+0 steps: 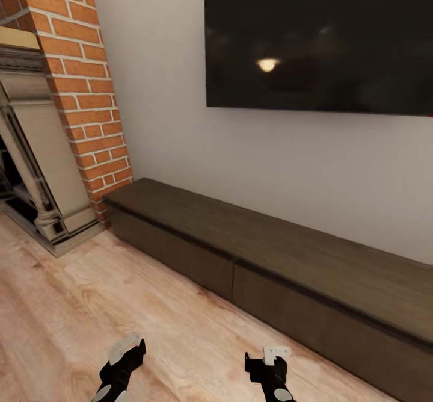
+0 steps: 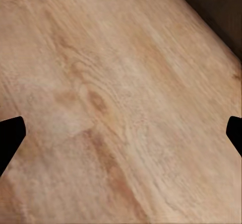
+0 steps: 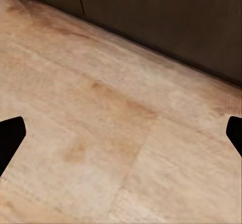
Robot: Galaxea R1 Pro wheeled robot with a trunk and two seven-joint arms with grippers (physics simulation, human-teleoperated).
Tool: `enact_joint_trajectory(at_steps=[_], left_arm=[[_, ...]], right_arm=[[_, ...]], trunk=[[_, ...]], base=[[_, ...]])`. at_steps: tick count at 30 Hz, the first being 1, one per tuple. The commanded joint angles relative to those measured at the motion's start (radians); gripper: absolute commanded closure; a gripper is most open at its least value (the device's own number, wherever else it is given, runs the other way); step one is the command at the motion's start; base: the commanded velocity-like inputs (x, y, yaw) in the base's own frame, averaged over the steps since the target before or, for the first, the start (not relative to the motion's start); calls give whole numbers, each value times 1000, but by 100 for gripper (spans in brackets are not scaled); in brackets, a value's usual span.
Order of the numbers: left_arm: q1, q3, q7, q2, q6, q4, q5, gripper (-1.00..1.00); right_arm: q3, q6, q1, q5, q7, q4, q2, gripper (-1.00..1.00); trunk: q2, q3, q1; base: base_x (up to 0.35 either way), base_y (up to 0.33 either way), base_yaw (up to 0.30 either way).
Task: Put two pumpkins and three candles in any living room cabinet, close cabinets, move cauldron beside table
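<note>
Left gripper (image 2: 121, 133) and right gripper (image 3: 121, 133) hang low, jaws spread wide, empty

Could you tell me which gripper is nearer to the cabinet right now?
Right. The right gripper hangs just short of the cabinet front; the left gripper is farther back over the floor.

Head cam: high, pitched forward and down. It takes in the left end effector (image 1: 123, 360) and right end effector (image 1: 270, 363) at the frame's lower edge, wood floor (image 1: 90, 306) just beyond them, then the cabinet (image 1: 270, 251) running diagonally against the wall, TV (image 1: 319, 38) above it, brick fireplace (image 1: 72, 89) off past the left one.

Left wrist cam: looks along its fingers (image 2: 10, 136) straight at the floor (image 2: 111, 108), close; a sliver of cabinet (image 2: 217, 7) in one corner.

Right wrist cam: same close floor (image 3: 101, 133) view, more cabinet front (image 3: 166, 22) ahead, including the seam between the drawer fronts.

Overlap: all three share floor and cabinet base.
</note>
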Motion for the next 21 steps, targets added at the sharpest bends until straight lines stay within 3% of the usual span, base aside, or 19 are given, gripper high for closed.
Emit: enact_joint_trajectory(at_steps=[1,13,17,21], left_arm=[[-1,-8,7,1,-5,0,7,-100],[-1,-8,7,2,-5,1,8,-100],[-1,-8,-25,2,-5,3,10,-100],[-1,-8,-64,3,-5,26,55,-100]], right_arm=[[9,-3,-1,-7,-5,1,0,-100],[9,-3,-1,-7,-4,1,0,-100],[9,-2,-1,-7,-4,1,0,-100],[9,-3,-1,-7,-4,1,0,-100]], trunk=[[0,-1,0],[0,-8,0],[0,-10,0],[0,-12,0]], base=[[249,231,289],[200,249,289],[42,280,289],[33,285,289]])
